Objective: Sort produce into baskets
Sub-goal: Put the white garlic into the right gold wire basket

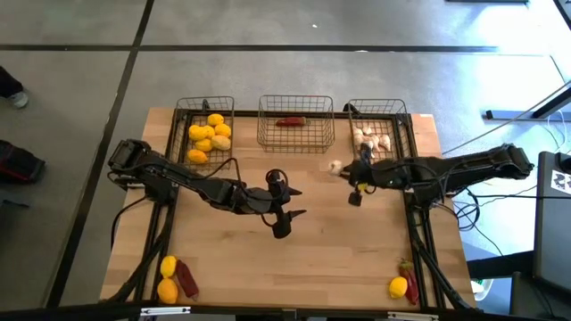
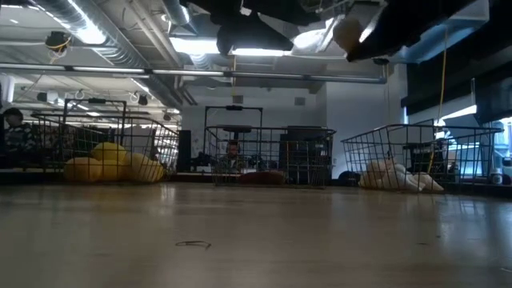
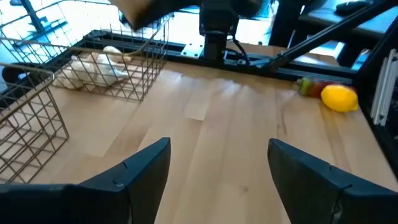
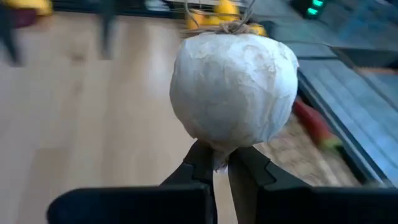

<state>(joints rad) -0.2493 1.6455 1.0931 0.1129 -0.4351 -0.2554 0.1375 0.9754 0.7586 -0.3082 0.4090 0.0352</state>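
The right gripper (image 1: 337, 167) pinches one garlic bulb (image 4: 234, 93) by its stem end, fingers pressed nearly together, just short of the right basket (image 1: 401, 120), which holds several more bulbs (image 1: 372, 139), too clustered to count. The left gripper (image 1: 295, 202) hangs over mid-table with fingers (image 3: 140, 163) spread and empty. Behind it stand three baskets: the left basket (image 1: 183, 134) with about seven lemons (image 1: 209, 135), the middle basket (image 1: 295, 143) with one chili (image 1: 290, 122). Nearer the table's front, left of it, lie two lemons (image 1: 168, 278) and a chili (image 1: 186, 278); far to its right, one lemon (image 1: 398, 287) beside a chili (image 1: 409, 278).
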